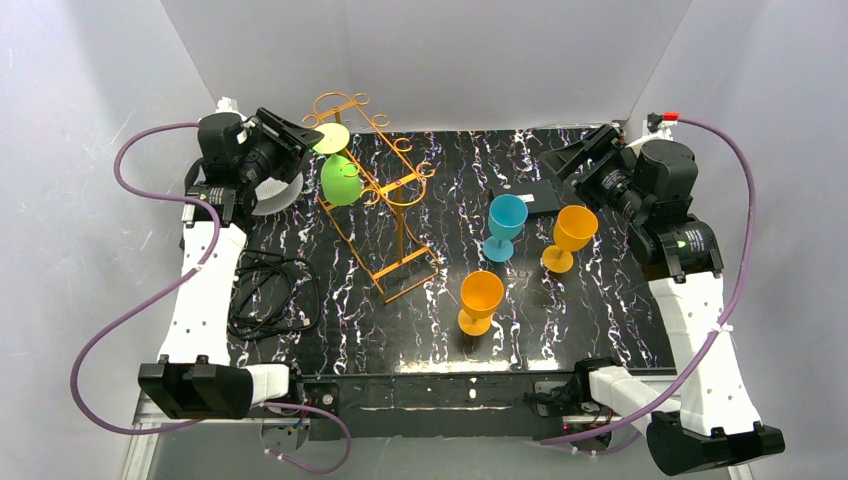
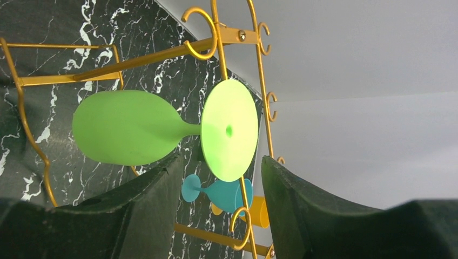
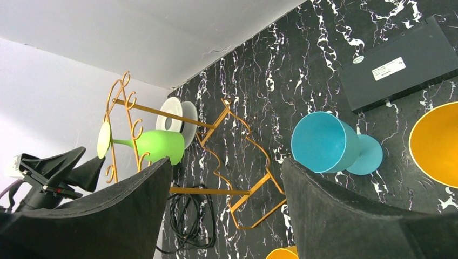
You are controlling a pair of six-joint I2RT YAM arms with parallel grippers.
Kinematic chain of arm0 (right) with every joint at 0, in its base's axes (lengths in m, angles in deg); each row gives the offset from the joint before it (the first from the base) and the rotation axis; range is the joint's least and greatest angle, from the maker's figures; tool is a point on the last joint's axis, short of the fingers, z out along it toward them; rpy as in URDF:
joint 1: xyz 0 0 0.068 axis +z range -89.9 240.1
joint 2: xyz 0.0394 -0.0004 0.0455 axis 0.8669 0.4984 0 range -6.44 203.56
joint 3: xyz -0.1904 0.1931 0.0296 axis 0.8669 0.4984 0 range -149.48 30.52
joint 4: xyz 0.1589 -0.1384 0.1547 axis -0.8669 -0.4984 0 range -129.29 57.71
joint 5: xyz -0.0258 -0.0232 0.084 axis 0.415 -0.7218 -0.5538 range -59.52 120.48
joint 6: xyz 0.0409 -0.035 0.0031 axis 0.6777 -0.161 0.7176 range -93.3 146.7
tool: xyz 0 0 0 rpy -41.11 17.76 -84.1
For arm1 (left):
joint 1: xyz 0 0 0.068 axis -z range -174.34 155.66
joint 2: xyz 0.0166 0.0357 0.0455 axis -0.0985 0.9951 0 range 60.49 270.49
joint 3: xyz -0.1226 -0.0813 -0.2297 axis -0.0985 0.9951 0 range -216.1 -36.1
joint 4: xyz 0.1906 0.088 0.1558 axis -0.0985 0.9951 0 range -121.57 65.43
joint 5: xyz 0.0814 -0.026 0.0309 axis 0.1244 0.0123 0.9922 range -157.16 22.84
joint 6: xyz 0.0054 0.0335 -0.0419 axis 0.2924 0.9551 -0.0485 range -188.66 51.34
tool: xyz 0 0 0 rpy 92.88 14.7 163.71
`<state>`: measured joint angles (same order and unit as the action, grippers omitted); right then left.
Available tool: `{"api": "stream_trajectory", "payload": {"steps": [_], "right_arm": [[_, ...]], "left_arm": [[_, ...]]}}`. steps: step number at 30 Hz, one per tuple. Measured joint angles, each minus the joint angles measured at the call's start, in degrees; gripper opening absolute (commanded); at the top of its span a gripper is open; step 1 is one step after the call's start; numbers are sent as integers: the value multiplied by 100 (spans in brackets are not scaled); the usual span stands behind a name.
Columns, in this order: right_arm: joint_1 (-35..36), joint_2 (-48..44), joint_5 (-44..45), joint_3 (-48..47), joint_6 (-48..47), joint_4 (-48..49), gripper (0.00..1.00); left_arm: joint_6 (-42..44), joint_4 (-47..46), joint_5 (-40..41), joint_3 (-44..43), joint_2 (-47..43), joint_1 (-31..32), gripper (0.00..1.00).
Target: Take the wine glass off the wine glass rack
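Note:
A green wine glass hangs upside down by its foot in the orange-gold wire wine glass rack at the back left of the table. My left gripper is open, just left of the glass's foot. In the left wrist view its fingers stand either side of the lower edge of the foot, without touching; the bowl is to the left and a rack bar above. My right gripper is open and empty at the back right, far from the rack and the green glass.
A blue glass and two orange glasses stand upright right of the rack. A black box lies at the back. A black cable coil lies front left. A white spool sits left of the rack.

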<state>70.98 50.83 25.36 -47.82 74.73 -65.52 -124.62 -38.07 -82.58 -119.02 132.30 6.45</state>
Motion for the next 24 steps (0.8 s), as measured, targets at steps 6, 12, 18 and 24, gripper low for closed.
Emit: {"api": "stream_trajectory", "payload": {"steps": [6, 12, 18, 24], "right_arm": [[0, 22, 0, 0, 2, 0, 82], [0, 175, 0, -48, 2, 26, 82], [2, 284, 0, -74, 118, 44, 82], [13, 289, 0, -74, 129, 44, 82]], "left_arm": [[-90, -267, -4, 0, 289, 0, 45], [-177, -400, -4, 0, 431, 2, 33], [-214, -435, -9, 0, 525, 2, 19], [-238, -476, -11, -26, 527, 2, 15]]}}
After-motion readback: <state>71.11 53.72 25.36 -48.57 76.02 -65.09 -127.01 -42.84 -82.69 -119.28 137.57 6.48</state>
